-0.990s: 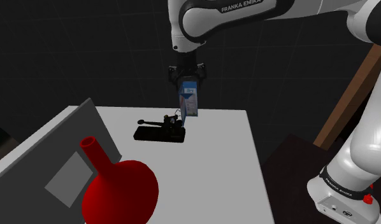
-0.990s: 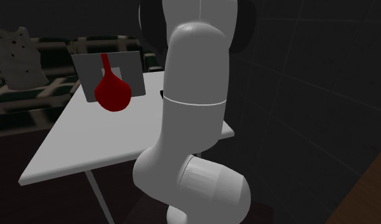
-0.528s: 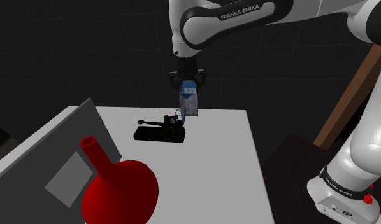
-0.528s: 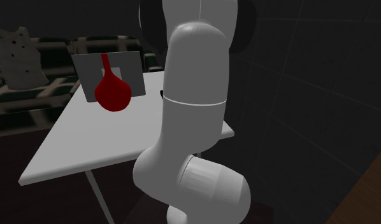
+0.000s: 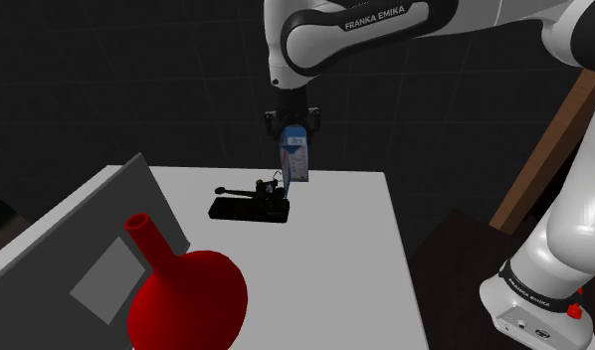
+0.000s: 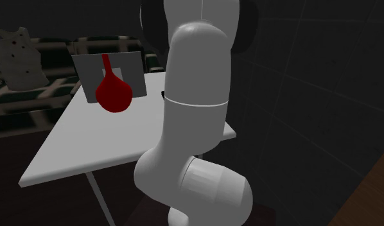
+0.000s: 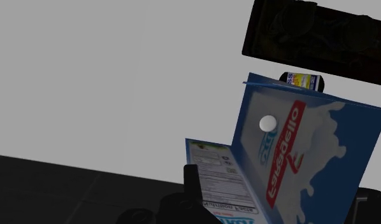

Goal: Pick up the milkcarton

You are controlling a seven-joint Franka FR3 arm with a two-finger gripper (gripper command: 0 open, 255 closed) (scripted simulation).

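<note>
The milk carton (image 5: 295, 159) is blue and white with red lettering and stands upright near the far edge of the white table (image 5: 330, 268). My black gripper (image 5: 293, 127) comes straight down on it and is shut on its top. In the wrist view the carton (image 7: 297, 153) sits clasped between the two fingers of the gripper (image 7: 278, 194), its printed label side against the left finger (image 7: 193, 189). In the second exterior view the white arm (image 6: 191, 115) hides the carton.
A black tray with dark parts (image 5: 250, 206) lies just in front of the carton on the shoulder view's left. A red round-bellied vase (image 5: 181, 293) and a slanted grey board (image 5: 97, 249) stand near the camera. A brown plank (image 5: 549, 149) leans at the right.
The fingers closed onto the carton's top between one second and half a second ago. Since then the arm and the carton have stayed still.
</note>
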